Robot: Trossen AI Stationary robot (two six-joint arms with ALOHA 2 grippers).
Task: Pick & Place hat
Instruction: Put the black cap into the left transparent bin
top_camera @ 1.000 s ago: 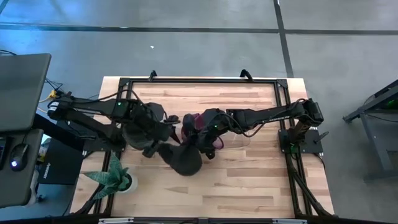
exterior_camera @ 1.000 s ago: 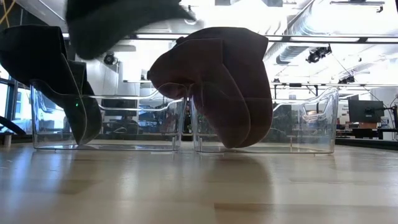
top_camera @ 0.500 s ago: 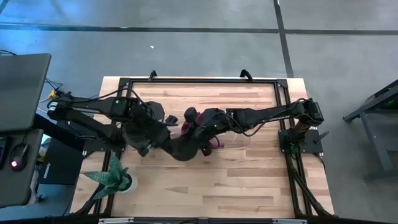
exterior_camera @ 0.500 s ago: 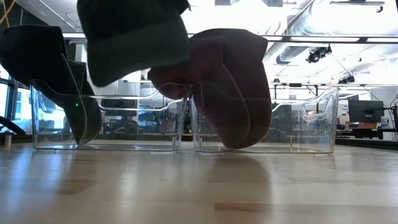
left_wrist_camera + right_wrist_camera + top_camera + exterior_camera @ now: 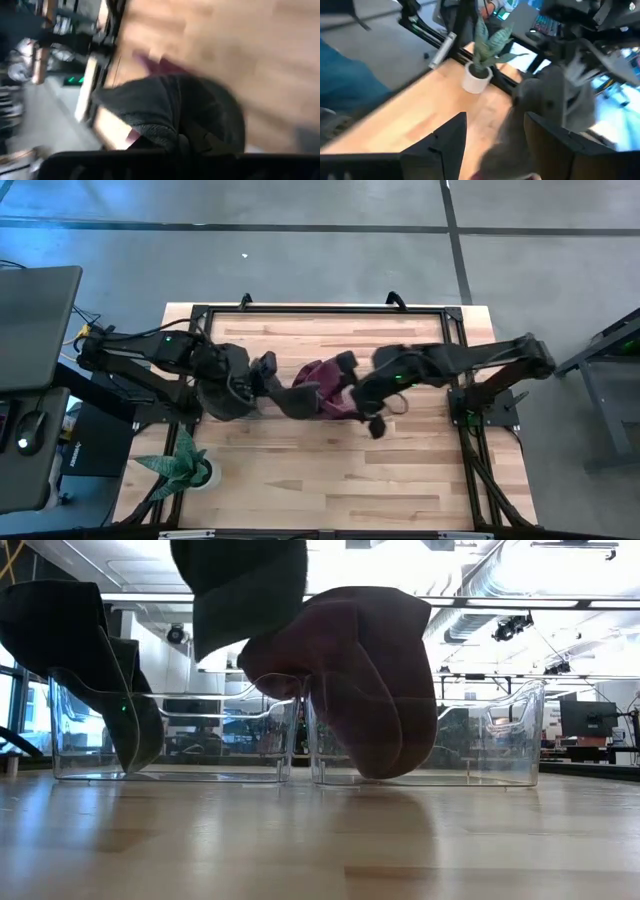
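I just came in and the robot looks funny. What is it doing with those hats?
The robot is sorting hats. Its left hand holds a dark hat up in the air, over two clear bins. A maroon hat already hangs over the edge of one bin. The right hand is half open and still opening, near the maroon hat over the middle of the table.

Evenly lit from above in the high view, soft short shadows on the wooden table (image 5: 400, 470), strong backlight from bright ceiling lights (image 5: 560, 604) in the low view, hats silhouetted dark, both wrist views heavily motion-blurred.
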